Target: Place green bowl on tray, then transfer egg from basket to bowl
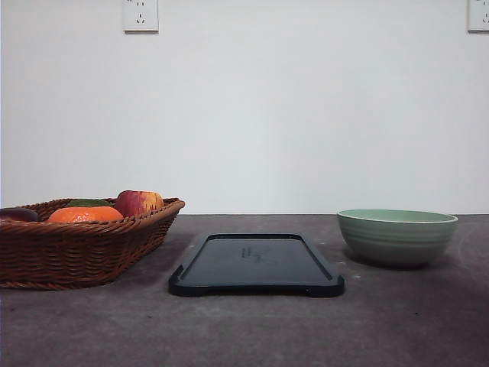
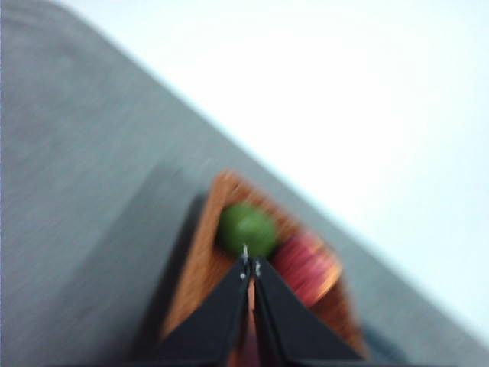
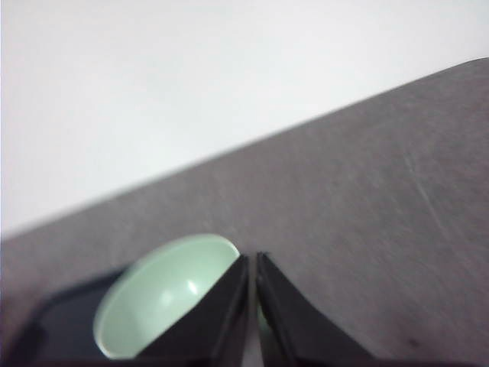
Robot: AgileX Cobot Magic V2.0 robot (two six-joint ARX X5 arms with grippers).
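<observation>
Green bowl (image 1: 397,236) sits on the table right of the tray (image 1: 257,264), not yet on it; basket (image 1: 80,241) left of the tray. Right gripper (image 3: 253,264) is well short of the bowl, jaws closed, holding nothing: the nearer arm. Left gripper (image 2: 249,269) closed too, empty, short of the basket.
</observation>
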